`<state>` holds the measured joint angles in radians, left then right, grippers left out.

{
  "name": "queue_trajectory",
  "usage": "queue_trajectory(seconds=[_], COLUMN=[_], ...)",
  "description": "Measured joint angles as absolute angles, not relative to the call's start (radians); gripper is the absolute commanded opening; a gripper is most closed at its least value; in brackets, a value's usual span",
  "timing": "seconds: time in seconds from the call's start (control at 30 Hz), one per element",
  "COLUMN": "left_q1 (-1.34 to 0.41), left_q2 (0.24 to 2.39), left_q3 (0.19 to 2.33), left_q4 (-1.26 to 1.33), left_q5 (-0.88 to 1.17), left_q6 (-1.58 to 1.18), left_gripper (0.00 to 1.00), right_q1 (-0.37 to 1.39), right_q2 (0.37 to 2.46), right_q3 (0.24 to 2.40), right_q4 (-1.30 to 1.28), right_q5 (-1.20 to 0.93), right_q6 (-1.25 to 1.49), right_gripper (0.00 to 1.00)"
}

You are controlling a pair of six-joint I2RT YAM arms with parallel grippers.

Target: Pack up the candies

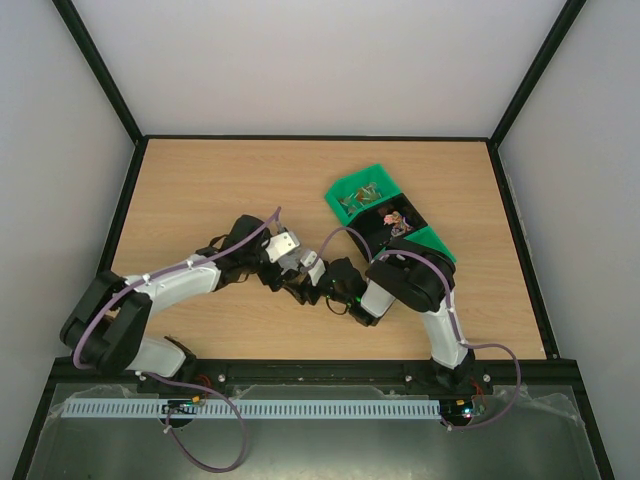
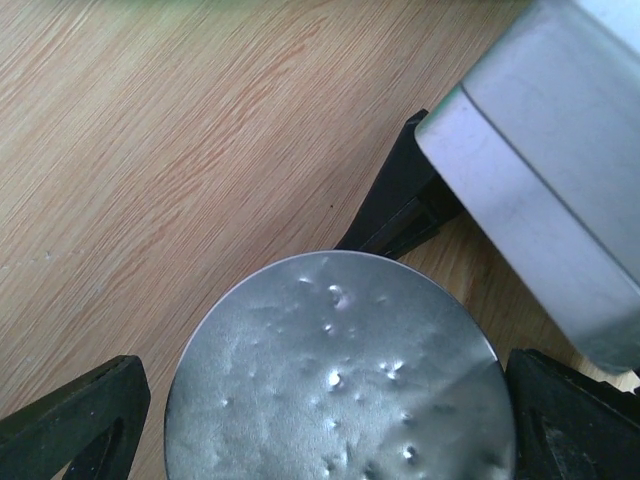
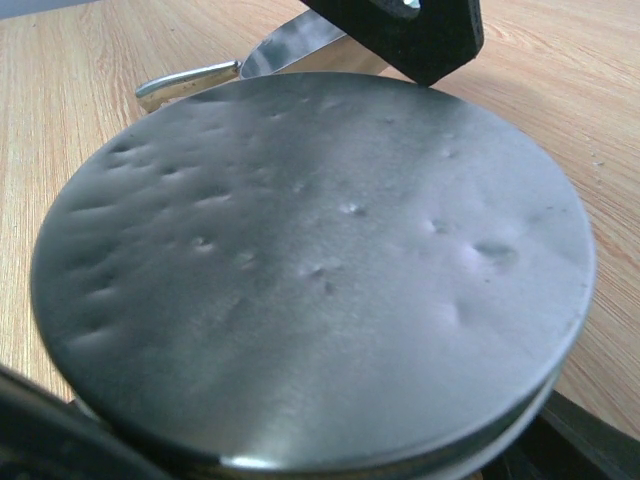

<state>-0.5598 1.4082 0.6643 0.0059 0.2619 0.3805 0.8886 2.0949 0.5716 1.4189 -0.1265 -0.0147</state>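
Plainly, the candies [image 1: 400, 220] lie in one green bin and one black bin, beyond the grippers and to their right, nearer the right arm; they are too small to count. One round lid [image 3: 310, 260] sits between the spread fingers of the left gripper [image 2: 320, 420] and the right gripper [image 3: 310, 440]. Whether either presses it, I cannot tell. One scoop [image 3: 200, 80] lies just beyond the lid.

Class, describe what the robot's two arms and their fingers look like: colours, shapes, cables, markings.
The left arm and right arm match: white, rounded link shells between bulky black joints. A thin purple cable runs loosely along each arm and loops out near its base. The fingers are matt black, flat and angular. No markings are legible.
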Motion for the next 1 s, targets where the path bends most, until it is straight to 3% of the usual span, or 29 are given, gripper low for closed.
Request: queue_trajectory(seconds=[0.57,1.0], left_q1=[-0.55,-0.522], left_q2=[1.412,1.382], left_q3=[0.665,0.667], left_q4=[-0.018,-0.168], left_q5=[0.311,0.488], left_q6=[0.433,0.701], left_gripper=[0.88,0.85], right_q1=[0.889,0.876], right_q2=[2.094,2.076], right_q3=[0.565,0.509], right_q4=[1.423,1.445], right_q5=[-0.158,-0.347], right_q6=[-0.029,-0.112], right_gripper=[0.32,0.32])
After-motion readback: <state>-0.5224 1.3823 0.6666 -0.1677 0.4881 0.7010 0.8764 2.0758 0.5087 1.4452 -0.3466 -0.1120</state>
